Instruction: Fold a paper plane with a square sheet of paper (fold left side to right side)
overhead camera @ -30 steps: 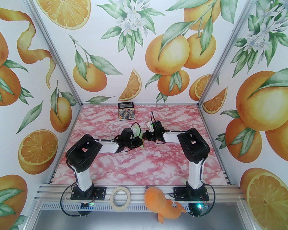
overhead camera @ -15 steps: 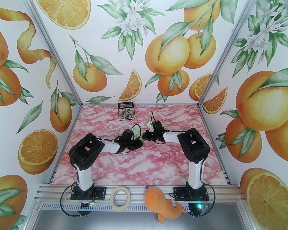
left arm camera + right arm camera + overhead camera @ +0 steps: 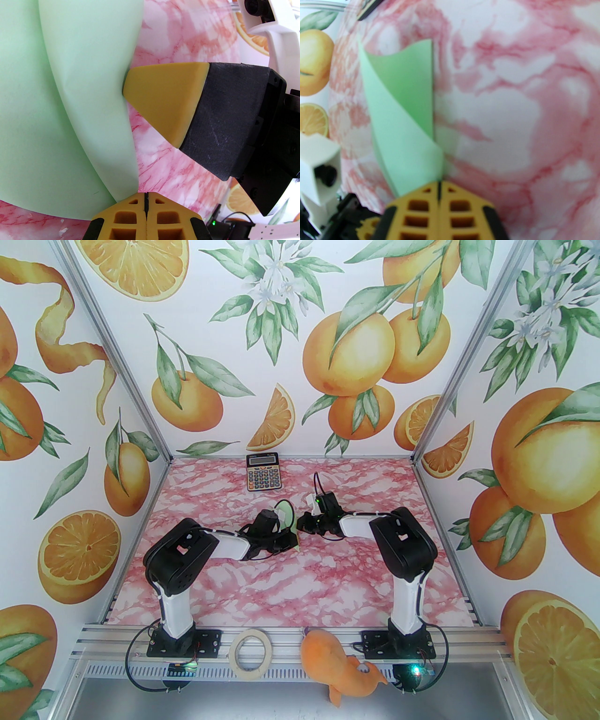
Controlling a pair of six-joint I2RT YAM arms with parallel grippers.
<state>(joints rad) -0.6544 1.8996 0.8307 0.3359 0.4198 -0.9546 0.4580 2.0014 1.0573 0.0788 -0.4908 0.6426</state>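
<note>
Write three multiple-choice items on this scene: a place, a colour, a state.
1. The black-and-orange calculator lies: A) at the pink marbled table's far edge; B) beside the tape roll; C) under the left arm.
2. The thin square sheet of paper is: A) yellow; B) pale green; C) white.
3. The left jaws are: A) wide open; B) shut on a plush toy; C) shut on the sheet's corner.
Key: A, the top view shows it far back; B, both wrist views show green; C, they pinch it, closed.
</note>
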